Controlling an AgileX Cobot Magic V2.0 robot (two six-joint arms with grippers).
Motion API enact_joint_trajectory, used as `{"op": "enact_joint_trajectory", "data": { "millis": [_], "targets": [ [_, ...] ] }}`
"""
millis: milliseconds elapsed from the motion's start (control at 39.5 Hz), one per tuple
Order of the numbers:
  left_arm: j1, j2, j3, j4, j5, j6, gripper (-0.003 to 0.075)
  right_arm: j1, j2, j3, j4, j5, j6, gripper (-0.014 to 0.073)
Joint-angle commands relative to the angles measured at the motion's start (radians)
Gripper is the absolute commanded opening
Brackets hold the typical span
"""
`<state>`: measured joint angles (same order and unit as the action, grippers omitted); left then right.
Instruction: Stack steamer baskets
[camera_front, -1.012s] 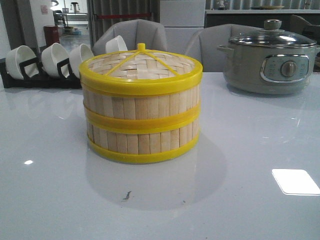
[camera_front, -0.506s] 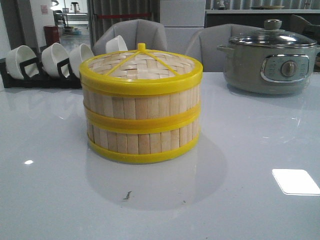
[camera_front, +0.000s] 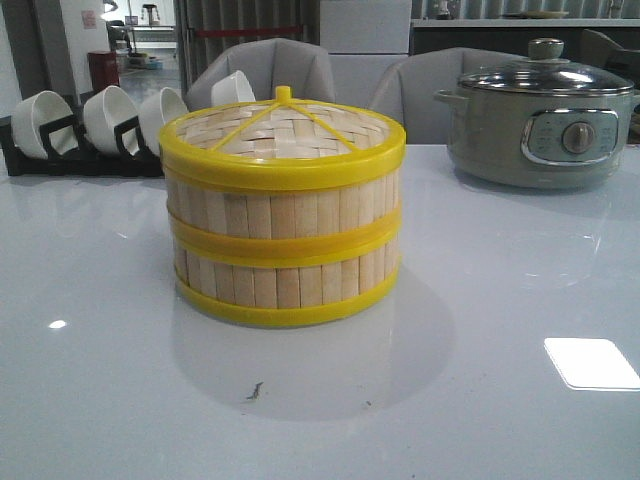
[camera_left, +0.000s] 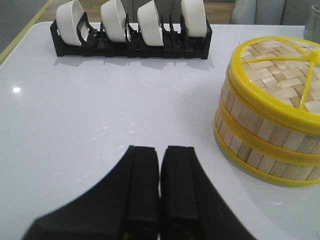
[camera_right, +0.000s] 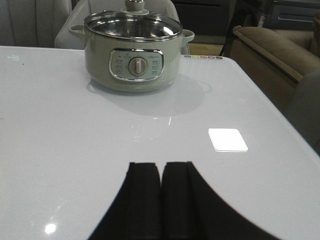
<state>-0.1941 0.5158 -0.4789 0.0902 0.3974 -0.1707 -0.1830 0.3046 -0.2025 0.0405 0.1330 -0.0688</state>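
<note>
Two steamer baskets stand stacked at the middle of the white table: the upper basket (camera_front: 282, 205) sits on the lower basket (camera_front: 285, 280). The woven lid (camera_front: 283, 128) with yellow spokes and knob rests on top. The stack also shows in the left wrist view (camera_left: 270, 120). My left gripper (camera_left: 160, 150) is shut and empty, apart from the stack and to its left. My right gripper (camera_right: 161, 166) is shut and empty over bare table. Neither gripper shows in the front view.
A black rack with white bowls (camera_front: 95, 125) stands at the back left, also in the left wrist view (camera_left: 130, 30). A grey-green electric pot with a glass lid (camera_front: 540, 115) stands at the back right, ahead of my right gripper (camera_right: 132, 55). Grey chairs stand behind the table.
</note>
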Motion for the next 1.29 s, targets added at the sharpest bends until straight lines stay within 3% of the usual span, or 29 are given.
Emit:
{"op": "enact_joint_trajectory", "data": {
  "millis": [0,228,430,860,961,1037,1265],
  "targets": [
    [0.004,0.001,-0.029,0.001,-0.086,-0.008,0.0089,0.000,0.008,-0.030,0.001,-0.079,-0.001,0.0069],
    [0.004,-0.001,-0.029,0.016,-0.103,-0.008,0.0090,0.000,0.008,-0.030,0.001,-0.079,-0.001,0.0069],
    [0.009,-0.088,0.001,0.016,-0.196,-0.008,0.0090,0.000,0.008,-0.030,0.001,-0.079,-0.001,0.0069],
    [0.118,-0.375,0.416,0.000,-0.565,-0.008,0.0090,0.000,0.008,-0.030,0.001,-0.079,-0.001,0.0069],
    [0.141,-0.435,0.486,-0.021,-0.574,-0.008,0.0090,0.000,0.008,-0.030,0.001,-0.079,-0.001,0.0069],
    [0.149,-0.474,0.483,-0.019,-0.494,-0.006,0.0090,0.000,0.008,-0.030,0.001,-0.079,-0.001,0.0069],
    [0.158,-0.535,0.486,0.025,-0.448,-0.006,0.0090,0.000,0.008,-0.030,0.001,-0.078,-0.001,0.0069]
  ]
}}
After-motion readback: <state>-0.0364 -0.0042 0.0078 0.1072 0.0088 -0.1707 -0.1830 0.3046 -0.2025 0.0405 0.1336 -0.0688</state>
